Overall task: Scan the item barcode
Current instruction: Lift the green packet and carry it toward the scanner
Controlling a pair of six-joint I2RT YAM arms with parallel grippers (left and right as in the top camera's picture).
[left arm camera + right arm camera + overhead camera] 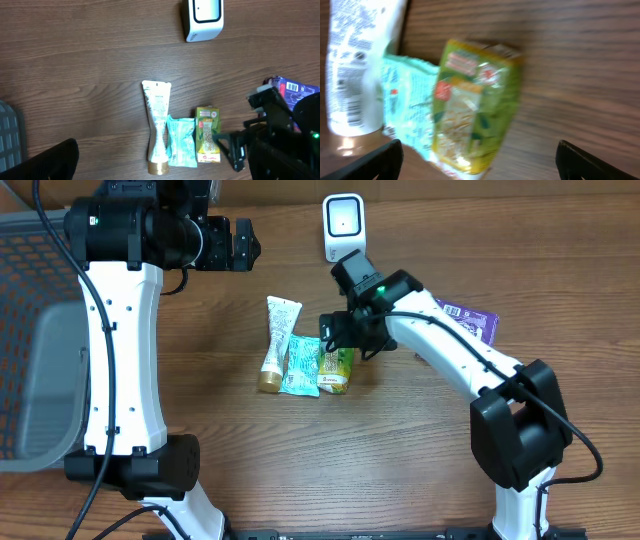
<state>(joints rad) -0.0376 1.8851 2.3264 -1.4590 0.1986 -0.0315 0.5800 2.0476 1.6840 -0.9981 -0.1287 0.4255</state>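
Green pouch (475, 105) lies against a teal packet (405, 100). Right gripper (477, 144) hangs above it, spread and empty; left gripper (248, 243) is spread too

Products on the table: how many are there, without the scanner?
4: a tube, a teal packet and a green carton side by side at centre; a purple pack partly hidden behind the right arm.

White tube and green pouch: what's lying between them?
A teal packet lies between the white tube and the green pouch, shown in the overhead view.
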